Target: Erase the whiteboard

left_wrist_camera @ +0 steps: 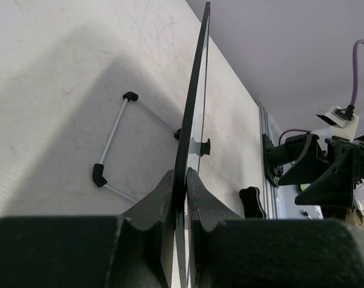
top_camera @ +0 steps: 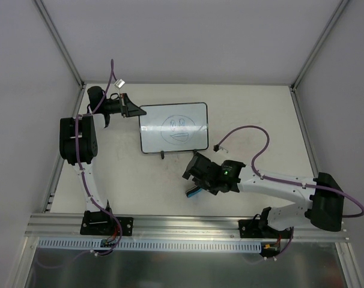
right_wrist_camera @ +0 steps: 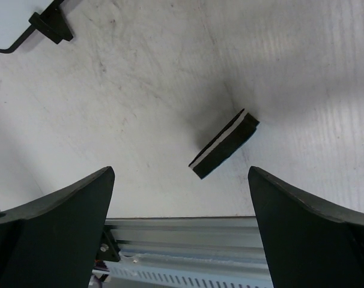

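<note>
- The whiteboard [top_camera: 173, 127] sits toward the far edge of the worktop [top_camera: 260, 114], a little left of the middle, propped on its wire stand with two small black feet.
- Its face is not wiped: a smiling face in blue ink [top_camera: 177, 129] fills the middle of the board.
- Left claw [top_camera: 137, 112] is at the board's left edge, and the left wrist camera settles it: the two fingers [left_wrist_camera: 203, 207] are pinched tight on the thin black frame of the whiteboard [left_wrist_camera: 194, 120], which is seen edge-on.
- Beside the board in that same view, the stand [left_wrist_camera: 113, 141] rests on the worktop [left_wrist_camera: 50, 72].
- Right claw [top_camera: 191, 174] hovers nearer the front edge, just right of the middle and close to the board's lower frame.
- From the right wrist camera, the claw [right_wrist_camera: 181, 172] is spread wide, with nothing between the fingers [right_wrist_camera: 56, 222].
- Below it lies the eraser [right_wrist_camera: 225, 144], flat on the worktop [right_wrist_camera: 140, 90] and untouched, set at an angle with a pale stripe along its side.
- From above, the eraser [top_camera: 194, 192] peeks out blue just under the claw.
- One corner of the whiteboard [right_wrist_camera: 8, 18] and one foot [right_wrist_camera: 50, 24] show at the top left of the right wrist view.
- The metal rail [right_wrist_camera: 188, 231] of the near edge runs along the bottom of that view.
</note>
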Robot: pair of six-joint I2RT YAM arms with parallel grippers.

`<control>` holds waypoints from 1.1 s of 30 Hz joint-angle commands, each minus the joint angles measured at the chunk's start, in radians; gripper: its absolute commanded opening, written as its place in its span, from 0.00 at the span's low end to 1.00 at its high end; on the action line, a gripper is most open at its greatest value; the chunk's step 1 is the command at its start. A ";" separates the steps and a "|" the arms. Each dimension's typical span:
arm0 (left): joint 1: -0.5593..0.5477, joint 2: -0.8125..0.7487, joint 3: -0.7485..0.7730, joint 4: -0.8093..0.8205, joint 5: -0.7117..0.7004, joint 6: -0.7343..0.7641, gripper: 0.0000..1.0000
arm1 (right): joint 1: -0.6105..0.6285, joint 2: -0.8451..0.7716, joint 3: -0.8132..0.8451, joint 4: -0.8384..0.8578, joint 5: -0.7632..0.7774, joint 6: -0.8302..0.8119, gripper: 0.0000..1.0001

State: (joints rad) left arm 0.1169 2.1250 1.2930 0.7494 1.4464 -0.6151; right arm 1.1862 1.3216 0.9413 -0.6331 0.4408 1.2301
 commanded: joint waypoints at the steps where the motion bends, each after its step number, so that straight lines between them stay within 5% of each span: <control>1: -0.019 -0.057 -0.004 0.025 -0.009 0.083 0.00 | -0.031 0.025 0.034 -0.137 -0.010 0.119 0.99; 6: -0.020 -0.059 -0.004 0.024 -0.012 0.087 0.00 | -0.043 -0.004 -0.051 -0.083 -0.066 0.204 0.98; 8: -0.020 -0.057 -0.004 0.021 -0.012 0.087 0.00 | -0.043 0.001 -0.062 -0.063 -0.099 0.229 0.82; 11: -0.020 -0.057 -0.003 0.018 -0.011 0.087 0.00 | -0.043 0.028 -0.052 -0.048 -0.128 0.233 0.96; 14: -0.020 -0.056 -0.001 0.011 -0.009 0.092 0.00 | -0.045 0.042 -0.044 -0.043 -0.132 0.236 0.93; 22: -0.020 -0.054 0.012 -0.035 -0.020 0.127 0.00 | -0.048 0.091 -0.032 -0.031 -0.116 0.276 0.58; 33: -0.022 -0.053 0.022 -0.048 -0.024 0.137 0.00 | -0.080 0.166 0.007 -0.033 -0.134 0.278 0.56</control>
State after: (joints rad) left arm 0.1165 2.1128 1.2934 0.6823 1.4368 -0.5636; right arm 1.1152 1.4818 0.9115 -0.6464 0.2901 1.4662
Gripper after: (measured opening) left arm 0.084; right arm 0.564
